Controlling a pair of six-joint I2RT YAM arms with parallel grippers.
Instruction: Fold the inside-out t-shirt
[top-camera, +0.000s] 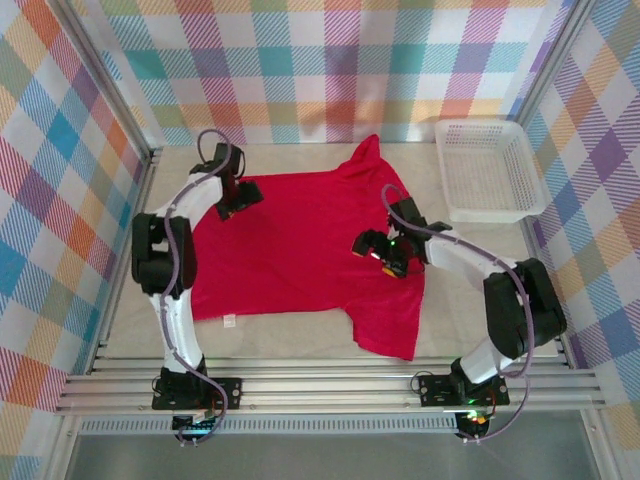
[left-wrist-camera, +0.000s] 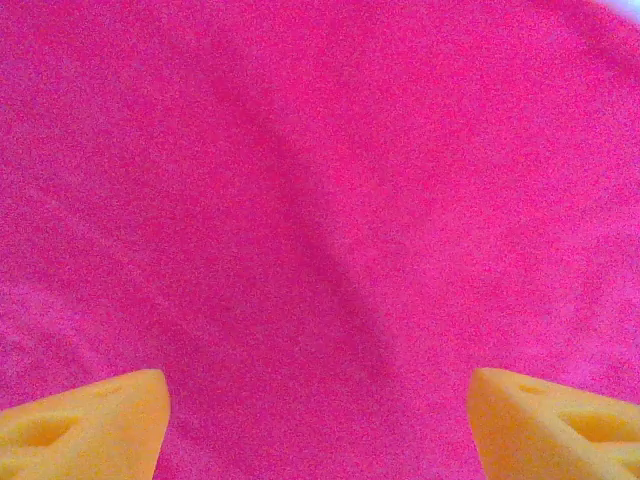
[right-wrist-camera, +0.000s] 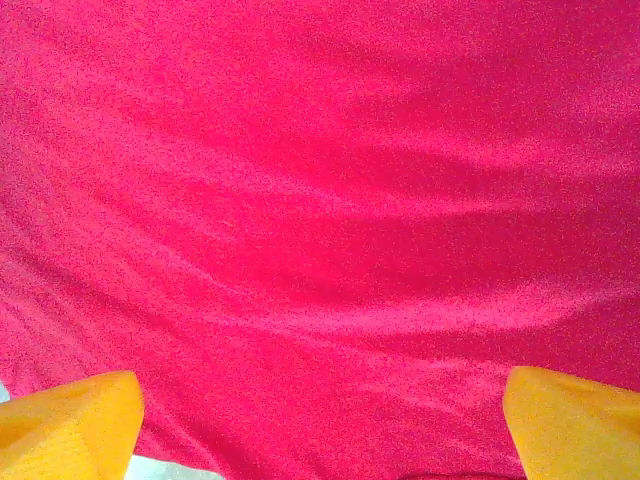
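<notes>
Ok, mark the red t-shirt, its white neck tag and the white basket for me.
red t-shirt (top-camera: 300, 240), top view, middle of the body.
white neck tag (top-camera: 229, 321), top view, centre of the tag.
white basket (top-camera: 485, 170), top view, bare mesh floor.

You were looking at a plain bright red t-shirt (top-camera: 300, 235) with a small white tag (top-camera: 229, 321), on a pale beige table (top-camera: 300, 345). The mesh basket (top-camera: 487, 170) was white. The walls (top-camera: 330, 60) showed a pastel plaid of teal, orange, yellow, pink and purple. Your left gripper (left-wrist-camera: 318, 425) and right gripper (right-wrist-camera: 322, 425) had orange-yellow fingers (left-wrist-camera: 80, 425).
</notes>
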